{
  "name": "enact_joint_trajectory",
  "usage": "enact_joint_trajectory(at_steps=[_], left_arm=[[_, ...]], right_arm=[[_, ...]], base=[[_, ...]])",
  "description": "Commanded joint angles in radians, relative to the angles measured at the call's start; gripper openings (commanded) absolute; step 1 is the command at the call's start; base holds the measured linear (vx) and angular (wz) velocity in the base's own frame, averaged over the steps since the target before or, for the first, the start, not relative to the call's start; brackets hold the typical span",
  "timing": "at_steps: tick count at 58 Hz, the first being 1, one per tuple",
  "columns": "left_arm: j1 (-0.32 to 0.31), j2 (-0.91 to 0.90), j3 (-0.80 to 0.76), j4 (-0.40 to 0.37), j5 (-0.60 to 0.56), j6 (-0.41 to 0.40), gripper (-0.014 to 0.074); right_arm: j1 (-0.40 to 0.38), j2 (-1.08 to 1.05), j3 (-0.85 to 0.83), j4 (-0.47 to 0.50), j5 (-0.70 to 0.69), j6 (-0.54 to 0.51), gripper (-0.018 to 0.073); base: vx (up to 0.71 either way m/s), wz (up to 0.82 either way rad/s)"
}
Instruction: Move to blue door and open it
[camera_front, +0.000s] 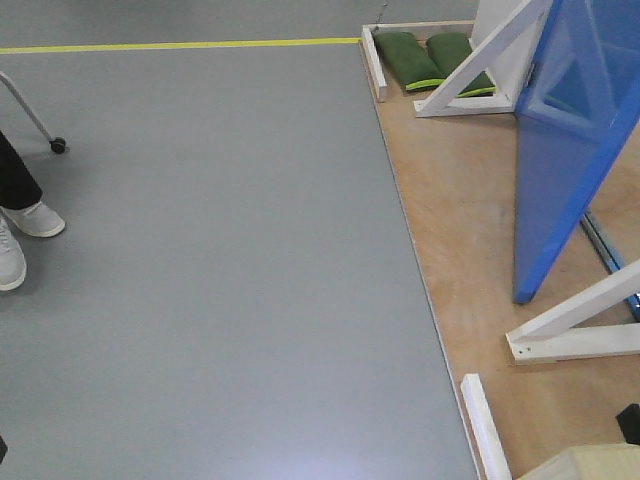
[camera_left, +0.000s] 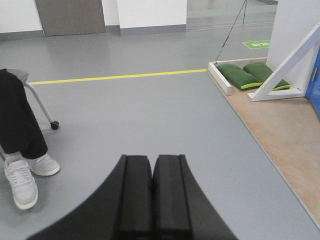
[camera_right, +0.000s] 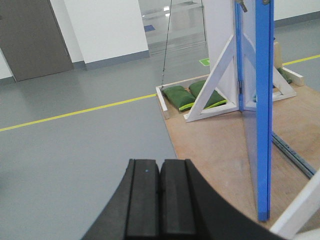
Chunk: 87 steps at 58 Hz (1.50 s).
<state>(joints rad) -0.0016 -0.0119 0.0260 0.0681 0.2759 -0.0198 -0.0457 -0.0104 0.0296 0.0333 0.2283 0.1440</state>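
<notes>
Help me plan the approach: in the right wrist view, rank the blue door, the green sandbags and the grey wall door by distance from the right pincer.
1. Tall glossy blue door panel, right, edge-on, nearest the right pincer.
2. Two green sandbags, ahead, slightly right.
3. Dark grey wall door, far left.

No lettering, brand or number can be read in any view. The nearest thing to a sign is a green floor marking (camera_left: 257, 44) at the upper right of the left wrist view. It carries white marks, too small and slanted to make out. In the right wrist view, a green floor patch (camera_right: 205, 62) near top centre and a blue floor patch (camera_right: 148, 28) above it are both blurred — nothing legible on either.
</notes>
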Motion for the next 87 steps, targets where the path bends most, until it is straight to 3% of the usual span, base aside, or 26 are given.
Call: enact_joint_trajectory(at_steps=[1,87], left_arm=[[-0.007,-0.012,-0.026,-0.002,-0.085,-0.007,0.0073],[-0.007,-0.012,-0.026,-0.002,-0.085,-0.007,0.0073]], right_arm=[[-0.006,-0.010,0.002,-0.010,-0.085,-0.004,0.0012],[-0.006,-0.010,0.002,-0.010,-0.084,-0.004,0.0012]], base=[[0.42,-0.04],[0.39,0.02]])
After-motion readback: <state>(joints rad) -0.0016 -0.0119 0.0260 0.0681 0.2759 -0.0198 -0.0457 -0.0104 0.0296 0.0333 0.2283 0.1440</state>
